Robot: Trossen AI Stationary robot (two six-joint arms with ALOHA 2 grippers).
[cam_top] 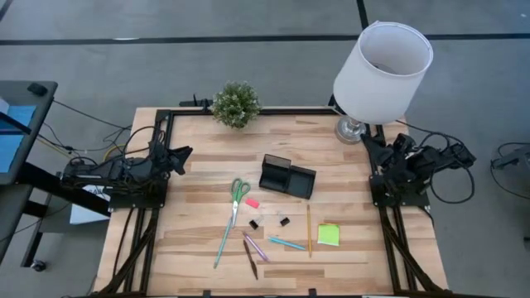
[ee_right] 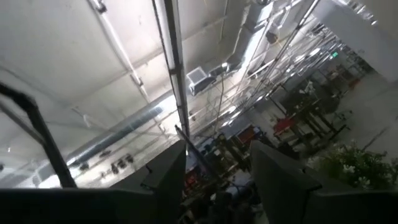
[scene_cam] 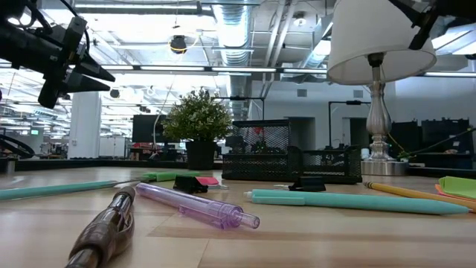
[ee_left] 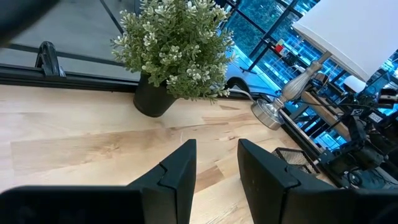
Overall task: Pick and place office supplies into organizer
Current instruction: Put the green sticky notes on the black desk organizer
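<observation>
The office supplies lie flat on the wooden table in the high view. They are green-handled scissors (cam_top: 239, 194), a pink eraser (cam_top: 251, 201), two black binder clips (cam_top: 254, 223), a yellow pencil (cam_top: 309, 229), a lime sticky-note pad (cam_top: 329, 235), and teal (cam_top: 286, 243), pink (cam_top: 255, 247) and brown (cam_top: 251, 261) pens. The black organizer (cam_top: 287, 176) stands just beyond them at mid-table. My left gripper (cam_top: 184, 156) (ee_left: 217, 146) hovers open at the table's left edge. My right gripper (cam_top: 370, 145) (ee_right: 217, 149) is raised at the right edge, open and tilted upward. Neither holds anything.
A small potted plant (cam_top: 236, 104) stands at the far edge. A white-shaded lamp (cam_top: 383, 66) stands at the far right corner, close to my right arm. A long teal pen (cam_top: 224, 240) lies below the scissors. Bare wood lies left of the scissors.
</observation>
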